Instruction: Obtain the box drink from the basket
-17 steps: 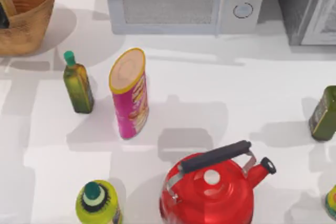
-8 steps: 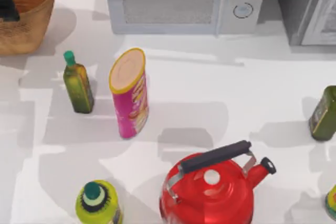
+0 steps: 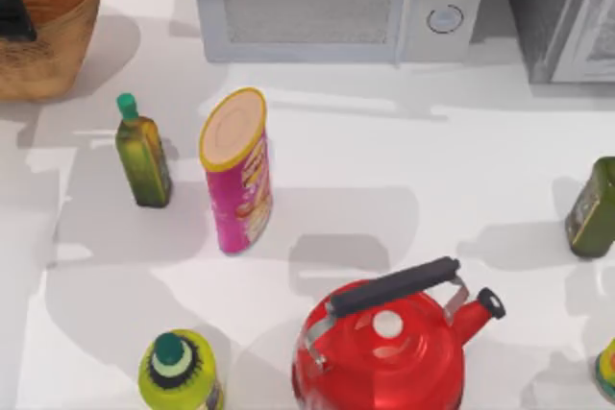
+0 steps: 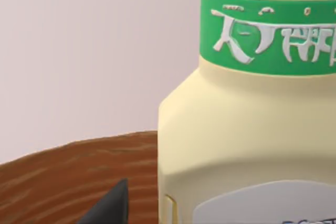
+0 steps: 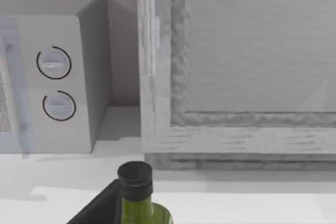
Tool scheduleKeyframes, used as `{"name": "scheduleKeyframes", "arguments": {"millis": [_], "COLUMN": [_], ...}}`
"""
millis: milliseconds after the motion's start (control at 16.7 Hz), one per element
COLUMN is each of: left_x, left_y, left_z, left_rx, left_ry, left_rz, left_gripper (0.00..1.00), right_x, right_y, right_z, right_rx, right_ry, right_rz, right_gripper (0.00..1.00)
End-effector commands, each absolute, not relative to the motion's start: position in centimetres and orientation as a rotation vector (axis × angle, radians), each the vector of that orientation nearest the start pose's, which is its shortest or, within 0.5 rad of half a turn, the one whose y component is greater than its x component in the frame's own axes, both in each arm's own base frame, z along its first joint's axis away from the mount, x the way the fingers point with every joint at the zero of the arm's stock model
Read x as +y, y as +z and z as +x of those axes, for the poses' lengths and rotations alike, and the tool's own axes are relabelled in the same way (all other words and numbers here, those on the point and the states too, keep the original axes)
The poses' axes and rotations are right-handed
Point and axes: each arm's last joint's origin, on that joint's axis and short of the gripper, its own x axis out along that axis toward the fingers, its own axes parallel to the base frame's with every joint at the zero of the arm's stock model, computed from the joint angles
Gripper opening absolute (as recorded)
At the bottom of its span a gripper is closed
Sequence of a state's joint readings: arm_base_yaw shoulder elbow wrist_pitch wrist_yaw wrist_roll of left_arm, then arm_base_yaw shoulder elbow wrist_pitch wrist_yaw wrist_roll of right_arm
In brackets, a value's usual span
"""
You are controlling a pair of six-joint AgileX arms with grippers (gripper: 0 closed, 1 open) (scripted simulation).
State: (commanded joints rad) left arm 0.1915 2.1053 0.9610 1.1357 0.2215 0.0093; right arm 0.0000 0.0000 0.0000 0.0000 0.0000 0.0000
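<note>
The woven basket (image 3: 53,31) stands at the table's far left corner. My left gripper (image 3: 12,7) hangs as a dark shape over its inside. In the left wrist view the box drink (image 4: 247,140), pale yellow with a green band, stands very close in front of the camera. One dark fingertip (image 4: 111,208) sits beside it with a gap between them, and the gripper is open. The basket's brown inner wall (image 4: 58,177) lies behind. My right arm is parked at the right, open, with one finger (image 5: 100,208) next to a green bottle (image 5: 137,198).
A green-capped oil bottle (image 3: 142,153) and a pink crisps can (image 3: 236,170) stand right of the basket. A red kettle (image 3: 384,343) and a yellow-green bottle (image 3: 178,372) are at the front. A microwave (image 3: 336,2) lines the back, and a dark green bottle (image 3: 591,208) is at the right edge.
My left gripper has come in over the basket and now covers the tan carton that showed there a second ago. Its shadow on the table has shifted toward the front left.
</note>
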Motion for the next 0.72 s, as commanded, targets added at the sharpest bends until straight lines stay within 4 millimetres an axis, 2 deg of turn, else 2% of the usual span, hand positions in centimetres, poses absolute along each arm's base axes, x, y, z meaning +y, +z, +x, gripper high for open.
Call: {"name": "scheduleKeyframes", "arguments": {"millis": [120, 300, 720], "left_x": [7.4, 7.4, 7.5], "left_y": [13.5, 12.9, 12.7], "left_z": [40.7, 41.3, 45.3], "left_rx": [-0.015, 0.004, 0.006], "left_ry": [-0.007, -0.006, -0.006], "left_rz": [0.004, -0.004, -0.006], "left_gripper": [1.0, 1.0, 1.0], "right_x": [-0.1, -0.1, -0.1], "right_y": [16.0, 16.0, 16.0], "right_z": [10.6, 10.6, 10.6], "right_rx": [0.0, 0.0, 0.0], "right_ry": [0.0, 0.0, 0.0], "right_rz": [0.0, 0.0, 0.0], "right_gripper": [1.0, 1.0, 1.0]}}
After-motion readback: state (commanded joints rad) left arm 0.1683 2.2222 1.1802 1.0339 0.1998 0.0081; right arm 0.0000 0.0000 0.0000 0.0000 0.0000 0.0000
